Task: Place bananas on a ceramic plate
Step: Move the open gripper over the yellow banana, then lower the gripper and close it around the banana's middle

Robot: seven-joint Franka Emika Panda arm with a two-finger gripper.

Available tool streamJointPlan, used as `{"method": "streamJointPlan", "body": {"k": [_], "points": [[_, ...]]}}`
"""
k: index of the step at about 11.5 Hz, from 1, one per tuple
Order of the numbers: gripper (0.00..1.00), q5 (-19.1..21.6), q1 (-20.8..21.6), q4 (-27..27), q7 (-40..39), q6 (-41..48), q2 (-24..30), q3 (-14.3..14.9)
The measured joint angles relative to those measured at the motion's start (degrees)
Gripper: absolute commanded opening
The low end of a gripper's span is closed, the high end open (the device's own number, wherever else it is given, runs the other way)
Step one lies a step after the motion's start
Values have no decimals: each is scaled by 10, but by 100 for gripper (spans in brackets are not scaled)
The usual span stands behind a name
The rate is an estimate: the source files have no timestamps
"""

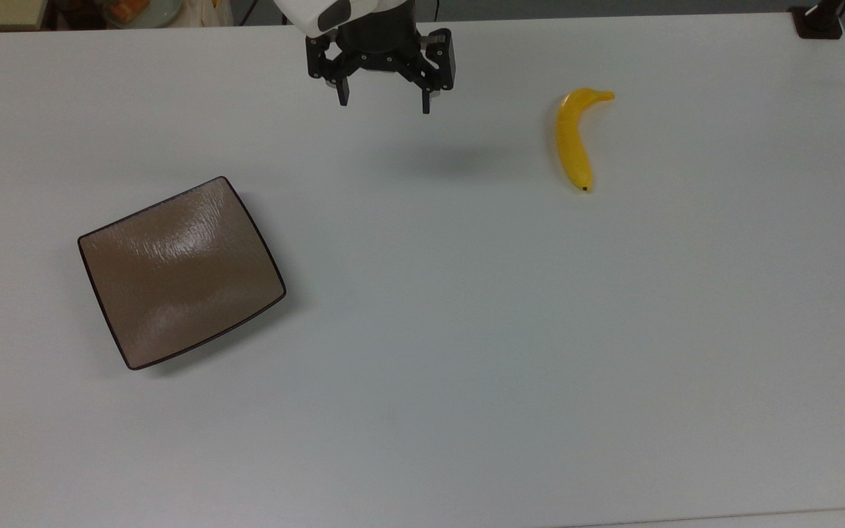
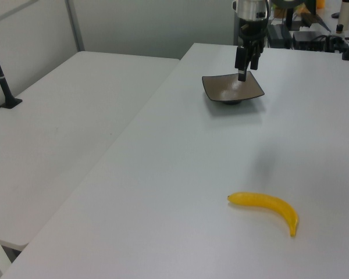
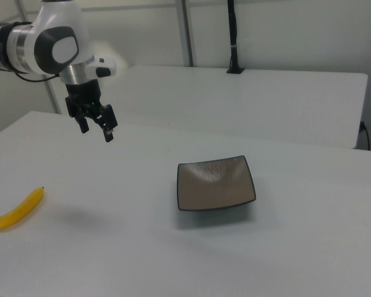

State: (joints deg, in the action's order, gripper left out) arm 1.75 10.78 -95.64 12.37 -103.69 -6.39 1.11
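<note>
Gripper (image 1: 383, 101) hangs in the air above the white table (image 1: 466, 330), fingers pointing down and spread wide apart, nothing between them. In the right view the gripper (image 3: 96, 130) sits at the end of the white arm (image 3: 49, 43), clear of the tabletop, and you can see daylight between the two dark fingers (image 3: 109, 134). In the top view a soft shadow lies on the table just below and to the right of the tool.

Nearest thing to it is the banana (image 1: 573, 139), off to the top view's right of the gripper and a touch lower in that frame, lying flat on the bare table, stem end up toward the far edge, dark tip pointing down the frame. Not touched, not gripped, well apart from the fingers. In the right view the banana (image 3: 15, 211) lies down at the right view's left, below and left of the tool. In the left view the banana (image 2: 266, 207) lies in the foreground, with the gripper (image 2: 243, 68) far behind it.

Farther out on the other side, the ceramic plate (image 1: 180, 271): down and to the top view's left of the gripper, brown, glossy, square with a dark rim, turned at an angle, nothing on it. In the right view the plate (image 3: 215, 184) rests to the right view's right of the tool and lower. In the left view the plate (image 2: 232, 88) sits behind the hanging fingers.
</note>
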Motion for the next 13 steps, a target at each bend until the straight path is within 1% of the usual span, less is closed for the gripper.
{"method": "streamJointPlan", "body": {"k": [1,3,4,6,7,8,10,13], "points": [[100,0,0,-8,0,-5,0,-7],[100,2,0,-38,1,-52,-1,-28],[100,2,1,-66,12,-94,-3,-48],[100,2,3,-96,42,-128,-9,-74],[100,3,4,-100,48,-129,-11,-83],[100,3,6,-106,56,-129,-16,-98],[100,3,12,-113,64,-129,-29,-121],[100,3,24,-115,69,-130,-43,-156]]}}
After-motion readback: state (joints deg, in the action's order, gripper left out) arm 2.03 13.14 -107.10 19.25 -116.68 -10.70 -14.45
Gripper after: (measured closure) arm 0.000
